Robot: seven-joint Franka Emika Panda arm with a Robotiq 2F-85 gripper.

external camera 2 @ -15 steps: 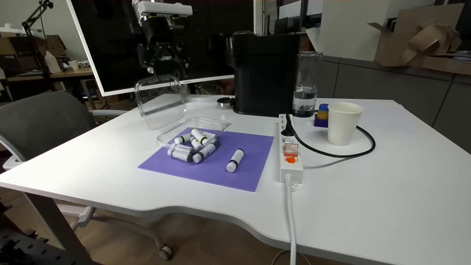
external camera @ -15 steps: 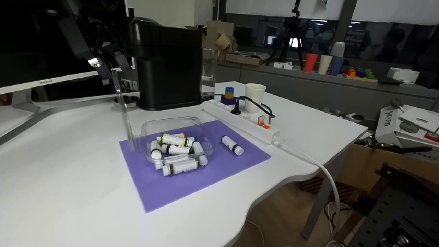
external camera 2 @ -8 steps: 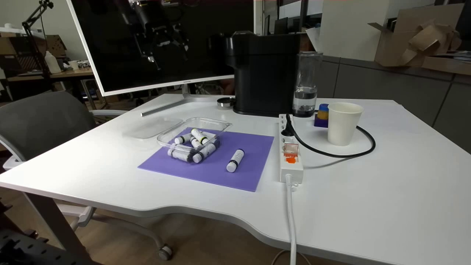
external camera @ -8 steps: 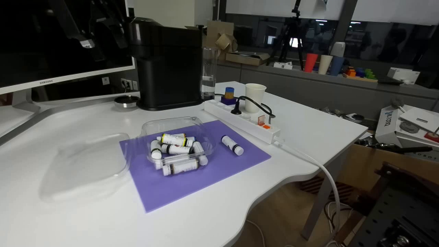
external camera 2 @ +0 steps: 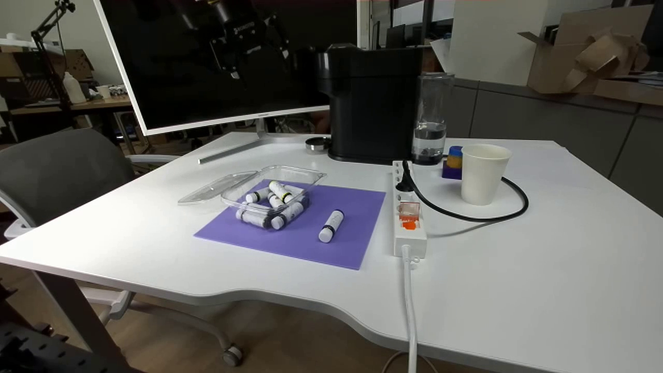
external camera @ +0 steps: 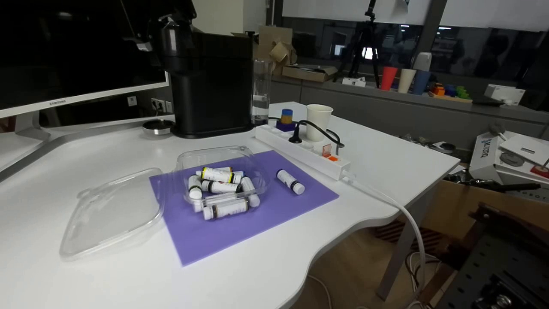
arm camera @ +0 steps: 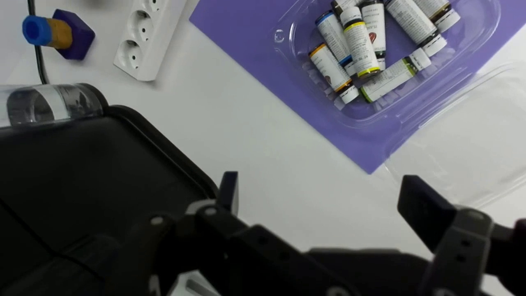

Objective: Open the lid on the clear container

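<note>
The clear container [external camera: 252, 165] sits on the purple mat with several small white bottles in it; it also shows in an exterior view [external camera 2: 312, 177] and the wrist view [arm camera: 476, 20]. The transparent lid [external camera: 113, 212] is swung open beside it, nearly flat over the white table at a slight tilt, its inner edge against the container's side. It also shows in an exterior view [external camera 2: 217, 187] and faintly in the wrist view [arm camera: 464, 144]. My gripper [arm camera: 318, 185] is open and empty, well above the table in front of the monitor [external camera 2: 259, 64], apart from the lid.
A black machine [external camera: 210, 86] stands close beside the gripper. The purple mat [external camera: 274, 219] also carries a loose bottle [external camera: 290, 182]. A power strip [external camera: 300, 148], a paper cup [external camera: 319, 122] and a small metal dish [external camera: 158, 127] are on the table. A monitor stands behind.
The lid stood upright under my gripper a second ago; it fell away from the container, down toward the table, then rose slightly. My gripper moved up and toward the black machine.
</note>
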